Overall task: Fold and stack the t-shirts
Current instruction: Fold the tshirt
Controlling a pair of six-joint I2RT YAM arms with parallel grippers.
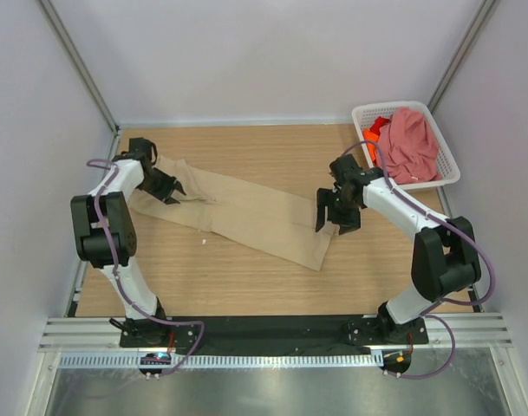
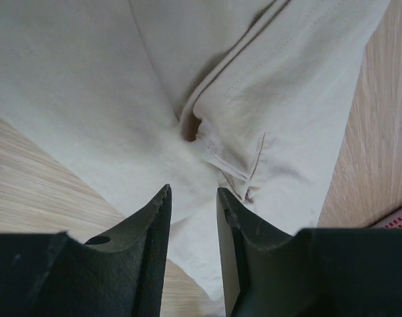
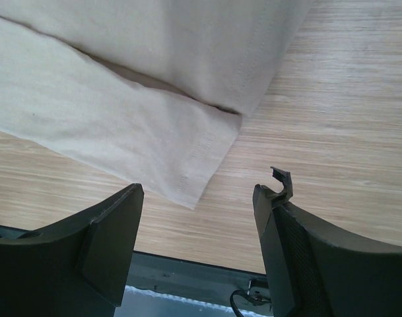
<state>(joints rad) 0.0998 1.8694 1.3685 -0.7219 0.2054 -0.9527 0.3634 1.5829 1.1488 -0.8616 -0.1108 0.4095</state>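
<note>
The beige-tan t-shirt point(image 1: 246, 212) lies folded into a long band across the table, running from the far left to the near middle. My left gripper point(image 1: 170, 188) hovers over its left end, jaws slightly apart, with cloth point(image 2: 88, 99) and a sleeve fold below the fingertips point(image 2: 193, 190). My right gripper point(image 1: 337, 217) is open and empty by the band's right end; the hem corner point(image 3: 187, 178) lies just ahead of the jaws point(image 3: 197, 188). The dusty pink t-shirt point(image 1: 409, 143) and the bright orange t-shirt point(image 1: 373, 134) lie crumpled in the basket.
The white lattice basket point(image 1: 394, 107) stands at the far right corner of the wooden table point(image 1: 246, 286). A black rail point(image 3: 187, 267) runs along the table's near edge. Grey walls close in the left, back and right sides.
</note>
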